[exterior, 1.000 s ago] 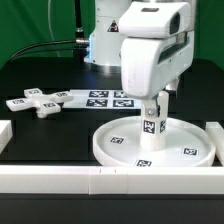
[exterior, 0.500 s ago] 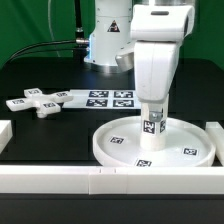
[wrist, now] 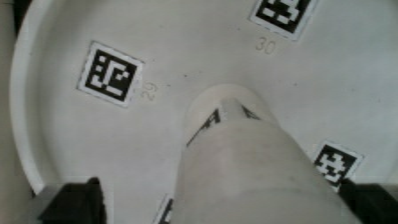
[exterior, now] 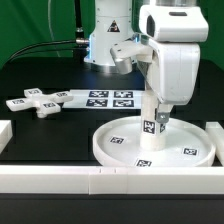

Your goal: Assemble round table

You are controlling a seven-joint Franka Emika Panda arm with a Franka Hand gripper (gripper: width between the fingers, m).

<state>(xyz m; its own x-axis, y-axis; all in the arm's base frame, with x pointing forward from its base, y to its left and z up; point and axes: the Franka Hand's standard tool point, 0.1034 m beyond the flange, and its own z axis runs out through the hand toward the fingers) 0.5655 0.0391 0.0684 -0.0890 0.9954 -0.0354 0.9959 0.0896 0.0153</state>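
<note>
Above black table (exterior: pixel 50 140), arm (exterior: pixel 176 60) points down, pincer (exterior: pixel 158 112) at leg (exterior: pixel 150 136).

We've got the exterior cam slightly above the desk (exterior: pixel 48 135), facing the arm (exterior: pixel 108 35) from mid-range. Our wrist cam's super close, looking down; both catch leg (exterior: pixel 150 130) and disc (exterior: pixel 115 141).

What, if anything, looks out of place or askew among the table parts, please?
Nothing stands out: the leg stands upright at the middle of the round disc, and the cross-shaped piece rests propped up on its peg beside the marker board.
</note>
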